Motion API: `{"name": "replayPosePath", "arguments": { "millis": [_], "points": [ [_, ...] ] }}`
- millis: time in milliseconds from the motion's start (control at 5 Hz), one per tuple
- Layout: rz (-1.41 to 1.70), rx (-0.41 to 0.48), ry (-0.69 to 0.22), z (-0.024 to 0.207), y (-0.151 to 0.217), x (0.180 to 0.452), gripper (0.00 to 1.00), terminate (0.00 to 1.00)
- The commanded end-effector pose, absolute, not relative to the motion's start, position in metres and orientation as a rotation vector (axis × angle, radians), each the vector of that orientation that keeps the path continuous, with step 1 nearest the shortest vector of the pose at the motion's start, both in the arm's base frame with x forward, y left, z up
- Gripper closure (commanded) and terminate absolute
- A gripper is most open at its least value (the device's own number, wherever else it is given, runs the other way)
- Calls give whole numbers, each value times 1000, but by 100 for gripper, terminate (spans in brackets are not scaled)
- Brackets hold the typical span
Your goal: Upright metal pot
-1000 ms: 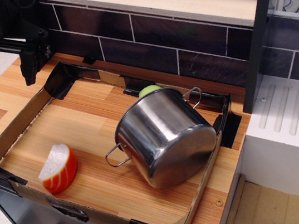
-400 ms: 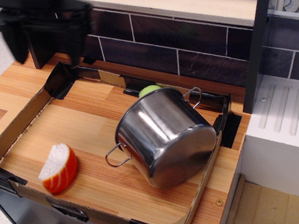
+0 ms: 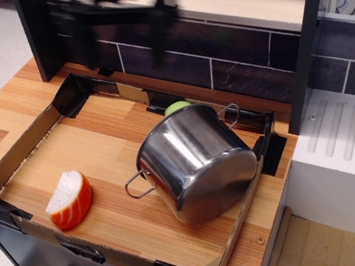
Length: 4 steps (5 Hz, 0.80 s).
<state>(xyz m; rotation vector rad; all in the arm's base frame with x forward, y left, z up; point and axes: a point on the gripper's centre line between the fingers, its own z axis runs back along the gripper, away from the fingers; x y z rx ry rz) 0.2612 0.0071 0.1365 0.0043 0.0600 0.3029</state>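
observation.image: metal pot lies tipped on its side near the right edge of the cardboard tray, base facing the front-right corner, mouth toward the back wall, wire handles sticking out left and right. Gripper is motion-blurred at the top, over the tray's back edge, well apart from the pot, up and to its left. The fingers are spread. Orange-and-white toy slice sits near the front-left corner; something green peeks out behind the pot.

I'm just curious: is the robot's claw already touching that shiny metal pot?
Apart. The only camera view shows the gripper blurred up by the dark tiled wall, with bare wooden board between it and the metal pot, which lies tipped over.
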Motion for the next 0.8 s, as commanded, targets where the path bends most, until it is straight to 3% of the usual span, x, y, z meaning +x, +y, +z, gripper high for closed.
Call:
{"name": "replayPosePath", "arguments": {
  "millis": [0, 200, 600],
  "points": [
    [123, -48, 30, 124, -34, 277, 0, 0],
    [134, -12, -1, 107, -40, 288, 0, 0],
    [160, -32, 39, 88, -45, 292, 0, 0]
  ]
}}
